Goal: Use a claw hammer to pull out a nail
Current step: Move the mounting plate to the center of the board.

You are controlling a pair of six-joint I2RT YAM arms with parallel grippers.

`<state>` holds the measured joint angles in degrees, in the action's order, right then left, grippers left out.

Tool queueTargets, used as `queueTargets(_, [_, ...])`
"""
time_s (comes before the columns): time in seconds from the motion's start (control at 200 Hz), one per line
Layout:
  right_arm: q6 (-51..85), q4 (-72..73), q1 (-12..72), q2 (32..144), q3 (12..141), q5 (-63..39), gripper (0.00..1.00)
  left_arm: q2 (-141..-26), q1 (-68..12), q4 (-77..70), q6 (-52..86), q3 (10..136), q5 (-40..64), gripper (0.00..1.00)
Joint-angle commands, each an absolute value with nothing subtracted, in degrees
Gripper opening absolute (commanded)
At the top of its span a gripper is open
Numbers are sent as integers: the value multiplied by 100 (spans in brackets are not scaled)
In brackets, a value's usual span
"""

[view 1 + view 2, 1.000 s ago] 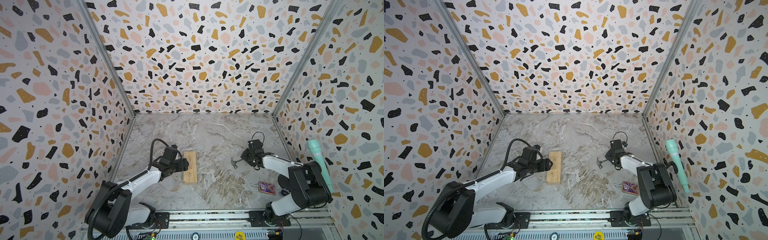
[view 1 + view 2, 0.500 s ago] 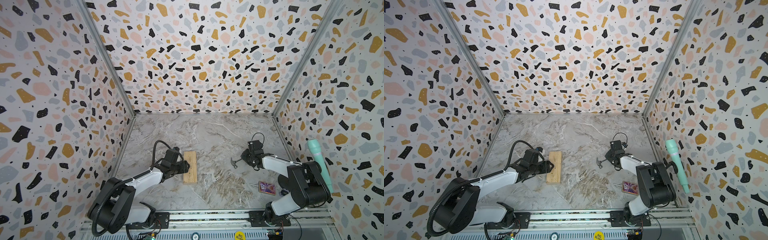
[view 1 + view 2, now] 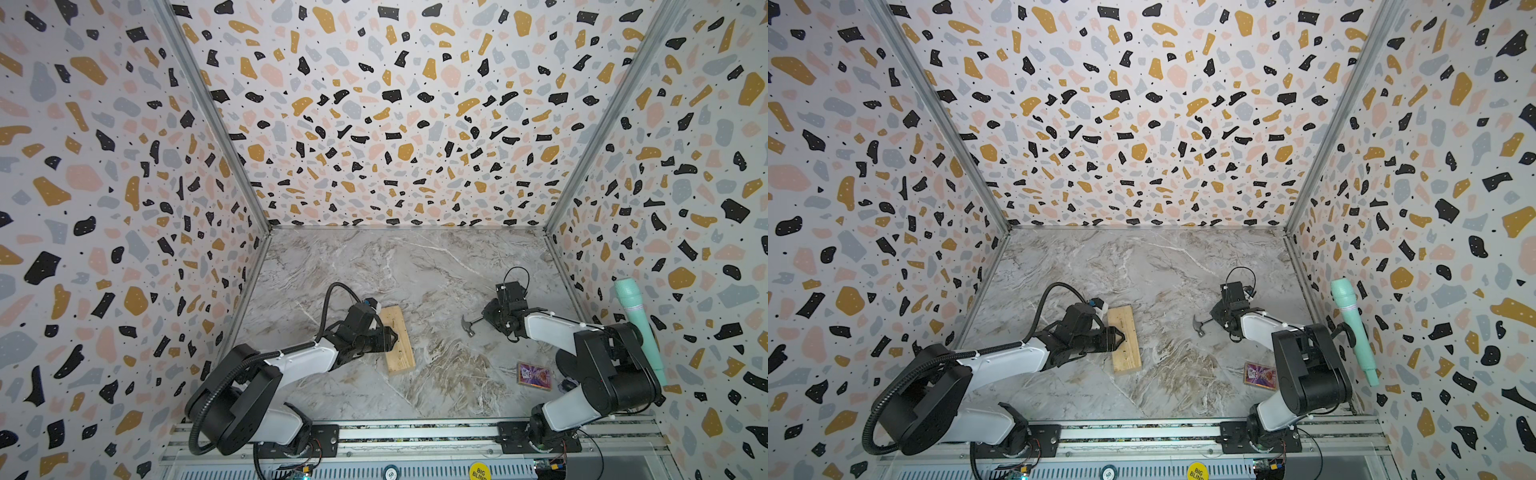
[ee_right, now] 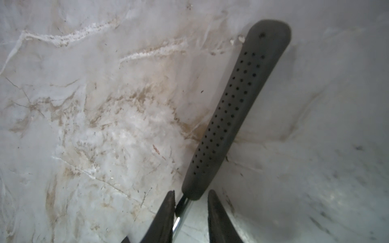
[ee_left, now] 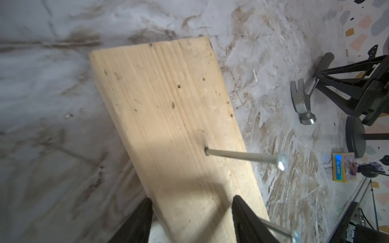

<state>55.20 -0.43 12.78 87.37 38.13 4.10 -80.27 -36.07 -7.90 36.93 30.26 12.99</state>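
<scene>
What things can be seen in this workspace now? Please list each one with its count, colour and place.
pale wooden plank: 1, light tan, flat on the marble-patterned table, left half.
long metal nails: 2, silvery, at the plank; one plainly stuck in it.
small claw hammer with black rubber handle: 1, silvery and black, lying on the table's right half.
small picture card: 1, purple with gold border, table's right front.
long mint-green cylinder: 1, mint green, against the right terrazzo wall.
round yellow sticker: 1, yellow, front rail.
left gripper: 1, black, open, over the plank.
right gripper: 1, black, fingers either side of the hammer's shaft; grip unclear.
</scene>
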Motion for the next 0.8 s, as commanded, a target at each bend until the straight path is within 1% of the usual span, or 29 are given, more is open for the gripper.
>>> queueTargets(0.0, [5470, -147, 1209, 8752, 3832, 500, 29, -8081, -3744, -1033, 3832, 3140, 1280, 62])
queueTargets(0.23, [5436, -183, 1127, 8730, 3843, 487, 29, -8329, -3800, -1209, 3749, 3390, 1225, 62])
queueTargets(0.42, [5388, -263, 1116, 8683, 3867, 489, 33, -8823, -4192, -1263, 3515, 3823, 1325, 62])
queueTargets(0.576, [5355, -334, 1082, 8639, 3902, 544, 33, -9061, -4444, -1399, 3574, 4031, 1335, 63])
queueTargets(0.796, [5269, -535, 1028, 8852, 4122, 629, 33, -8786, -4502, -1260, 3560, 3929, 921, 63])
